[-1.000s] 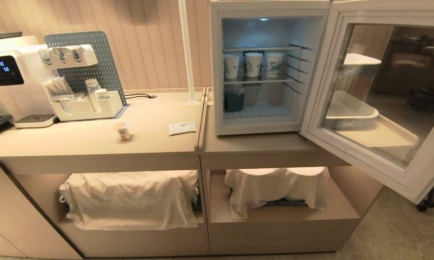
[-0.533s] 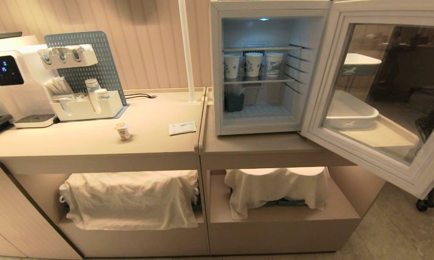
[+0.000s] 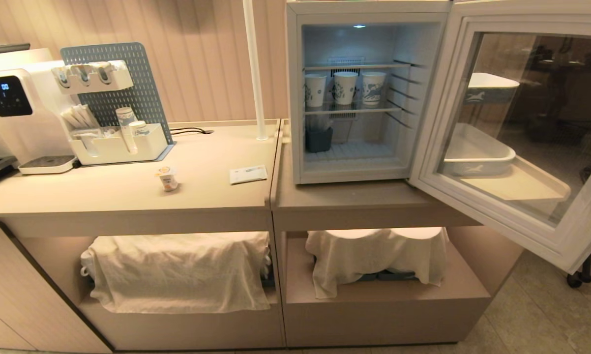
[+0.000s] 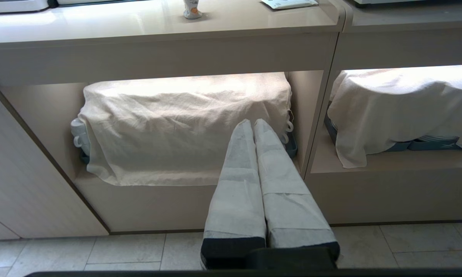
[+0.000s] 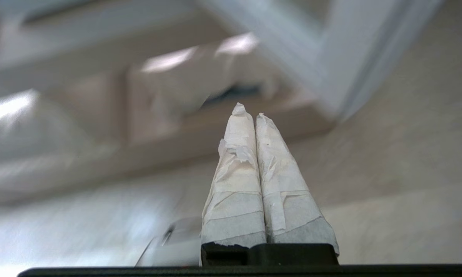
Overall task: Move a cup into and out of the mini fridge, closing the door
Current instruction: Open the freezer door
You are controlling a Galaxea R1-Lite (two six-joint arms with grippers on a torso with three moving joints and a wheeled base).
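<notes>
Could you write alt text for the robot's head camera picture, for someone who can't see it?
A white mini fridge stands on a beige counter with its glass door swung wide open, three paper cups on its middle shelf. A tiny orange-labelled cup stands on the counter to the left, near a coffee machine.

Little text can be read. Pale digits are shown on the dark display (image 3: pixel 6 95) of the white dispenser machine (image 3: pixel 22 118) at the left of the counter, the upper row seeming to read "00", though this cannot be told for certain. Blue print is seen on the paper cups (image 3: pixel 345 87) in the mini fridge (image 3: pixel 364 93) and an orange label on the cup (image 3: pixel 167 178), but no lettering can be made out.
</notes>
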